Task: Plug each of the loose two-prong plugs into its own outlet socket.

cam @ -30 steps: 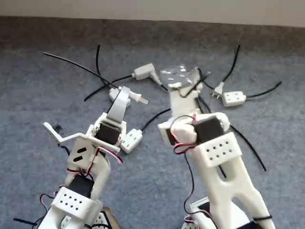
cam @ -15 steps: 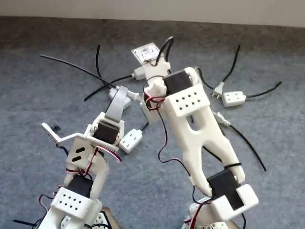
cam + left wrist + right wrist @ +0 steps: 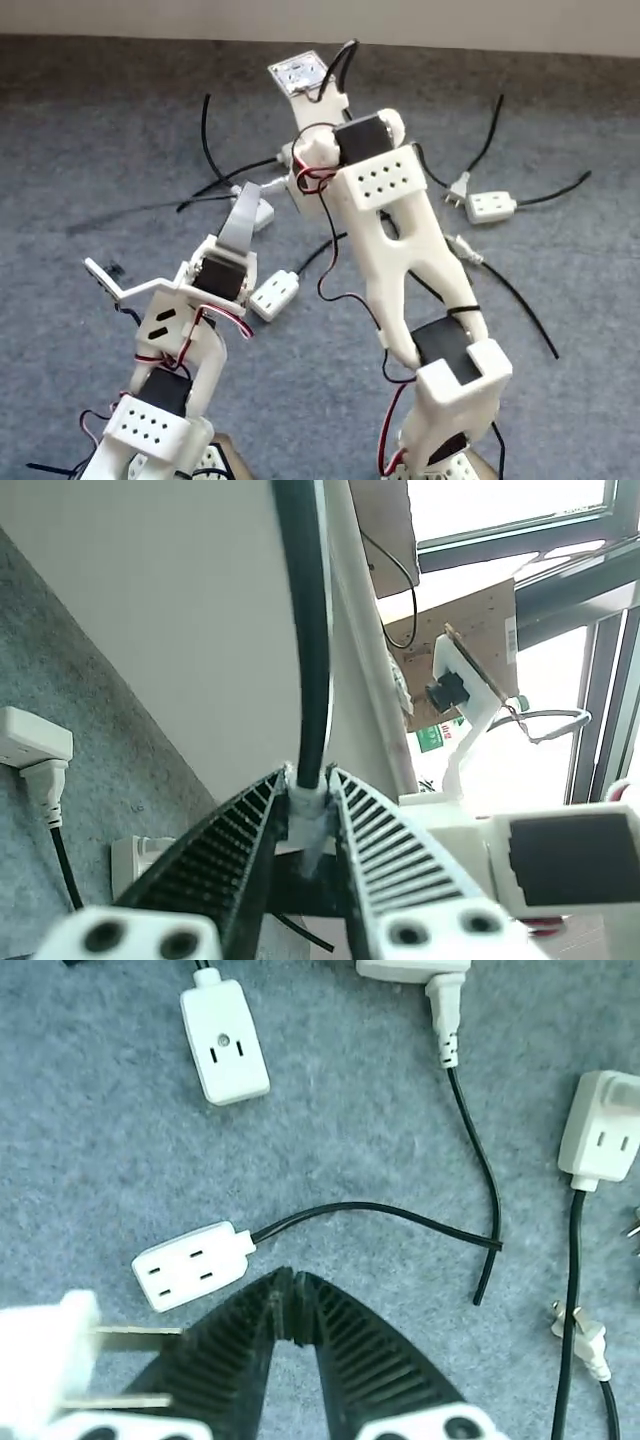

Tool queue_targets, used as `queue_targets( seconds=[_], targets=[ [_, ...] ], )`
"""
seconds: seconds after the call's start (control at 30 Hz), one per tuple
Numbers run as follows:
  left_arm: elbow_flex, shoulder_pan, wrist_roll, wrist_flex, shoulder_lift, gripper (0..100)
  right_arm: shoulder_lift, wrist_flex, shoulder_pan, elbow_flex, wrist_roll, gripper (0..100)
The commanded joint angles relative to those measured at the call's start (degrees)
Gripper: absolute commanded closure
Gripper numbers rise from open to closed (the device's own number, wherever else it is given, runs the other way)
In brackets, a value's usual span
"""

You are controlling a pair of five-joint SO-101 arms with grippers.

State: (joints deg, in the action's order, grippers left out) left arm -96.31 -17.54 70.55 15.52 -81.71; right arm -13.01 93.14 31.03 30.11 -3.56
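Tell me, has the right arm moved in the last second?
Yes. The right arm has stretched farther across the table and swung left, away from the white outlet socket at right.

carpet (image 3: 350,1110): rough cloth | socket (image 3: 190,1265): smooth plastic | prongs (image 3: 135,1331): likely metal

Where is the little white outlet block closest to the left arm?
In the high view the outlet block lies on the carpet between the two arms, beside the left arm's wrist, its black cord running toward the right arm.
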Motion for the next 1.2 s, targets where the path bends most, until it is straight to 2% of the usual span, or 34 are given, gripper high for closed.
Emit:
queue_targets(
  seconds=[0.0,0.53,0.7,0.87,1.03,1.17],
  targets=[
    [-1.3,-4.2,-0.3,-1.1,0.1,99,-0.2,0.1,-0.5,6.1,-0.5,99.1],
    [-1.3,-5.1,-0.3,-1.3,0.6,99,-0.9,0.0,-0.5,8.8,-3.3,99.1],
    [-1.3,-6.5,-0.4,-4.0,0.1,99,-0.9,-0.9,-0.5,9.5,-3.3,99.1],
    [-1.3,-6.6,-3.7,-3.9,0.1,99,-1.0,2.2,-0.7,13.6,-3.3,99.1],
    [-1.3,-6.3,-3.8,-4.0,0.1,99,-0.9,6.5,-1.0,15.3,-3.3,99.1],
    [-1.1,-5.3,-3.8,-4.0,0.1,99,-0.8,7.7,-4.6,15.3,-3.3,99.1]
  ],
)
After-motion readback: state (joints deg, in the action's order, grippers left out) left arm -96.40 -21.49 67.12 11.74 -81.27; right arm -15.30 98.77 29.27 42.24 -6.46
